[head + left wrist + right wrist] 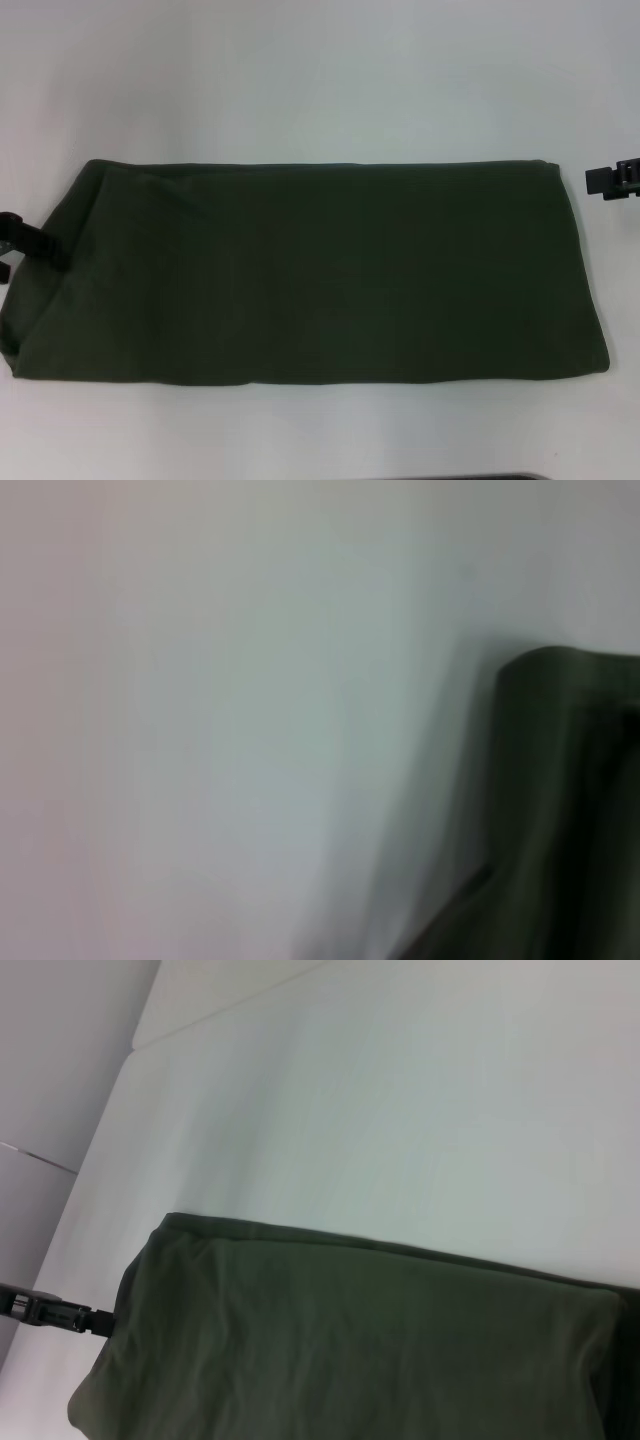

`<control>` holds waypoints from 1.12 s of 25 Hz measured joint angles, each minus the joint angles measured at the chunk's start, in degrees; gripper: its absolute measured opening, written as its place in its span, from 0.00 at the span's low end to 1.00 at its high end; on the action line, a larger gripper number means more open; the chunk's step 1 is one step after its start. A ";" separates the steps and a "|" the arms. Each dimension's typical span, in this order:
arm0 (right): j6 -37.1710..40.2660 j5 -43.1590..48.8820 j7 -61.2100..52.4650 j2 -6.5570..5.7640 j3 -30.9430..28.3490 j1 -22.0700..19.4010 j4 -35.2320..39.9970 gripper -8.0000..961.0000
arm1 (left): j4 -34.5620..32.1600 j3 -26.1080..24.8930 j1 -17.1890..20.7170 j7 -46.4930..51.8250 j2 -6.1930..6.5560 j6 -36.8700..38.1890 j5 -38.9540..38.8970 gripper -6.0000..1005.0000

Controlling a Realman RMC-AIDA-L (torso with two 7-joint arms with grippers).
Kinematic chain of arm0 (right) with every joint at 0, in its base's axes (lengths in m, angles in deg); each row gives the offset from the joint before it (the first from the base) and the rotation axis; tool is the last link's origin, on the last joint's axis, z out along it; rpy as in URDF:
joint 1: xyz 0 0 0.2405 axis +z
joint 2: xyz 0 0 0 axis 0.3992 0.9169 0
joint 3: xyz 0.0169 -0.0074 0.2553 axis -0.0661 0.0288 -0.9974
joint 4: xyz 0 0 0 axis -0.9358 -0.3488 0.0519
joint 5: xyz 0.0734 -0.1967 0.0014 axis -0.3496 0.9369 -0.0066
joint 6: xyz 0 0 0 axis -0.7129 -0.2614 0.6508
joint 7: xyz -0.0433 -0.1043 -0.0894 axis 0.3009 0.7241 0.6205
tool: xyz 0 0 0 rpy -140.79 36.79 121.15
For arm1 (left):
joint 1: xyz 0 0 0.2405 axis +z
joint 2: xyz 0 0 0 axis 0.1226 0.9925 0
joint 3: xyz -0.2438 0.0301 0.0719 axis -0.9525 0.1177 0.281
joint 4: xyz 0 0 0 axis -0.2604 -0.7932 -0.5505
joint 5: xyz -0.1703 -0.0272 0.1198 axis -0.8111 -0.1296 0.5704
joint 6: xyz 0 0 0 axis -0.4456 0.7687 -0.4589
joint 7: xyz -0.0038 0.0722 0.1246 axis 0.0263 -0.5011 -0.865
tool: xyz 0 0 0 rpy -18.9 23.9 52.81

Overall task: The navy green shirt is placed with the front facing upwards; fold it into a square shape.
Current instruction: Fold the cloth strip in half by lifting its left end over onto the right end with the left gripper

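Left gripper (25, 243) at shirt's left end, black fingers touching the fabric edge; can't tell if clamped. Right gripper (612, 180) just off the shirt's far right corner, not touching, finger state unclear. Navy green shirt (310, 270) lies flat on white table (320, 80), folded into a long soft matte band, plain side up, long axis left-right.

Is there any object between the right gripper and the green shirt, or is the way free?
Nothing visible stands between them. The right gripper hangs just off the right end of the navy green shirt, with only bare white table in the gap. The left gripper is already at the shirt's left end.
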 joint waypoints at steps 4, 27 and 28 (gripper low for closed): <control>0.02 0.00 0.00 0.00 0.00 0.00 0.00 0.67 | -0.02 -0.06 0.00 0.49 -0.15 -0.21 1.56 0.87; -0.27 0.00 0.19 0.00 0.00 -0.09 0.00 0.67 | -1.39 -0.01 -1.26 0.07 -0.74 1.09 1.47 0.87; -0.27 0.00 0.22 0.00 0.00 -0.09 0.00 0.67 | -1.39 -0.01 -1.34 0.04 -0.83 1.27 1.48 0.87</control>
